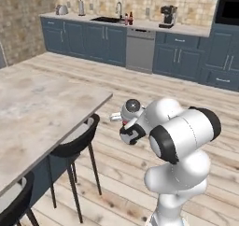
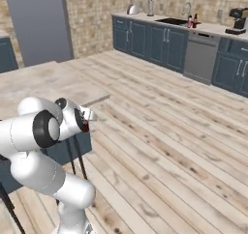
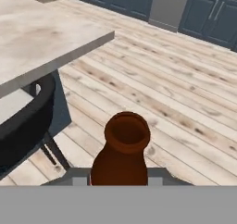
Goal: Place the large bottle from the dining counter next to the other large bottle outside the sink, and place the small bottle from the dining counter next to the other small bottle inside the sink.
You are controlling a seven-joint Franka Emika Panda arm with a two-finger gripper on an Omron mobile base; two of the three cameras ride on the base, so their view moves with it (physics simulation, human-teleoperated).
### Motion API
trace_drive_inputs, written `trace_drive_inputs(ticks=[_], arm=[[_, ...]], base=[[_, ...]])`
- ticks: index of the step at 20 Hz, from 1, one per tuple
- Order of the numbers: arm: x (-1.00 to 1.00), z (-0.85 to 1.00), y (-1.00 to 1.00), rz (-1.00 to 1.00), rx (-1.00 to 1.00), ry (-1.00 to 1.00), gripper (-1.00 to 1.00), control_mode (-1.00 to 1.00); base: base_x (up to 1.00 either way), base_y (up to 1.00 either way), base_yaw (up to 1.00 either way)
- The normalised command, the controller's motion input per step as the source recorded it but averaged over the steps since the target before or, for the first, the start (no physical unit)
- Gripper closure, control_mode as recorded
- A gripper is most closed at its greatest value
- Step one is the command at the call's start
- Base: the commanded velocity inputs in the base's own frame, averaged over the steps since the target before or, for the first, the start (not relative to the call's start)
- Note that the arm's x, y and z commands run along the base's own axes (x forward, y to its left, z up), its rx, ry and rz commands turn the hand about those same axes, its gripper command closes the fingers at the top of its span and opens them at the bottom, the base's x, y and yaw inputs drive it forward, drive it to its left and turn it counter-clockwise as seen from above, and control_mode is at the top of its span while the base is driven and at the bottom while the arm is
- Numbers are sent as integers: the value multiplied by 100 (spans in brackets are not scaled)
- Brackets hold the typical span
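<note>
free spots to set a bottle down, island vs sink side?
Island top is bare right up to the corner above the stools. The far counter is crowded where two bottles stand beside the sink. The gripper holds a brown bottle.

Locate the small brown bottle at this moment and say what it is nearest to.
In the hand view, the small bottle sits at bottom centre, held in the gripper above the wooden floor, just right of the dining counter corner and a black stool.

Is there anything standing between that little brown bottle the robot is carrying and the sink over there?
Nothing visible: the small bottle is in the tool, and bare wooden floor runs to the sink.
</note>
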Motion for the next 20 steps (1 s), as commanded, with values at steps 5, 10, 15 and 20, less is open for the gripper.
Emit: trace_drive_inputs(ticks=[5, 10, 15, 20], arm=[[0, 0, 0, 0, 0, 0, 100, 100], [0, 0, 0, 0, 0, 0, 100, 100], [0, 0, 0, 0, 0, 0, 100, 100], [0, 0, 0, 0, 0, 0, 100, 100]], base=[[100, -23, -16], [100, -15, -15], [100, -11, -14], [100, -9, -15]])
